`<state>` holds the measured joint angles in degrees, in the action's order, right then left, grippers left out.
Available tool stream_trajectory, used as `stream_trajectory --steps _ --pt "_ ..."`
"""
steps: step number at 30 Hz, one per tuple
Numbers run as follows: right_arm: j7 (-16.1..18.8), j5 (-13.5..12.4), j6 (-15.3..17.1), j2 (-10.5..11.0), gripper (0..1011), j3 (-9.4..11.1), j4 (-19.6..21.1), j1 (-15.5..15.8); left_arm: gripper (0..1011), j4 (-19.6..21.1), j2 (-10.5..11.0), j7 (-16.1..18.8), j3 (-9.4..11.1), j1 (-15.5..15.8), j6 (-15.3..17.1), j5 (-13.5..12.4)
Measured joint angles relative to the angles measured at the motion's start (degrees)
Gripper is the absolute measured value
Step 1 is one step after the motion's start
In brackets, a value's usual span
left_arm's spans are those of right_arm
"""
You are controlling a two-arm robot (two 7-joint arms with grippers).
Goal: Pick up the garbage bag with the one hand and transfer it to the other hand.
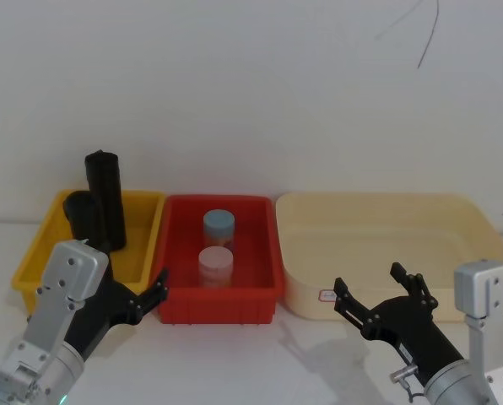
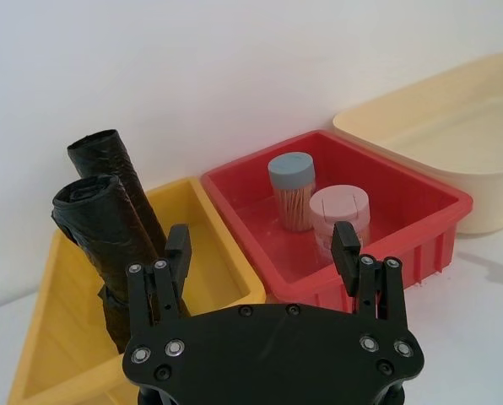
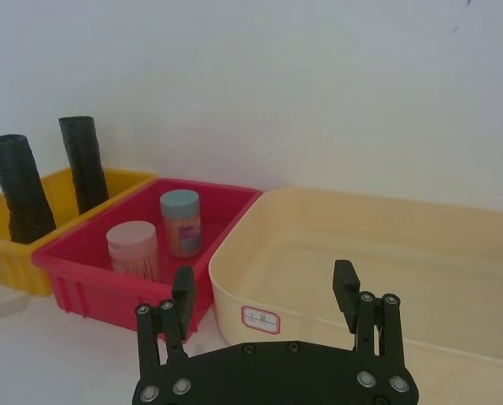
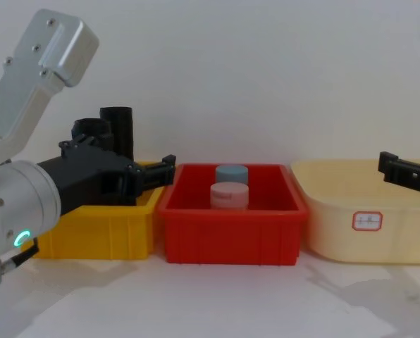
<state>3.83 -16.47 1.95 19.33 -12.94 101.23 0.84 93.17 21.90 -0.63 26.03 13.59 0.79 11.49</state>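
Note:
The garbage bag [image 1: 82, 214] is a stubby black roll with a wrinkled top, standing in the yellow bin [image 1: 143, 239] beside a taller, slimmer black cylinder [image 1: 105, 196]. The left wrist view shows the bag [image 2: 91, 240] close in front, just left of the open fingers. It also stands at the far left in the right wrist view [image 3: 17, 190] and behind the left arm in the chest view [image 4: 90, 132]. My left gripper [image 1: 146, 297] [image 2: 261, 245] hovers open and empty at the bin's front right corner. My right gripper [image 1: 368, 283] [image 3: 264, 283] is open and empty before the cream tub.
A red bin [image 1: 264, 295] in the middle holds a blue-capped jar [image 1: 219, 226] and a pink-capped jar [image 1: 216, 265]. A large cream tub [image 1: 479, 221] stands to the right. All three sit in a row against a white wall, with white table in front.

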Motion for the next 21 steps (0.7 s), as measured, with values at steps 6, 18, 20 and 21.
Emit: stream_trajectory --steps 6,18,20,21 --pt "0.0 0.0 0.0 0.0 1001 0.0 0.0 0.0 1002 0.0 0.0 0.0 -0.01 0.0 0.0 0.0" --pt "0.0 0.0 0.0 0.0 1001 0.0 0.0 0.0 1002 0.0 0.0 0.0 0.0 0.0 0.0 0.0" --pt "0.0 0.0 0.0 0.0 1001 0.0 0.0 0.0 1002 0.01 0.0 0.0 -0.01 0.0 0.0 -0.01" --pt "0.0 0.0 0.0 0.0 1001 0.0 0.0 0.0 1001 0.01 -0.01 0.0 -0.01 0.0 0.0 -0.01"
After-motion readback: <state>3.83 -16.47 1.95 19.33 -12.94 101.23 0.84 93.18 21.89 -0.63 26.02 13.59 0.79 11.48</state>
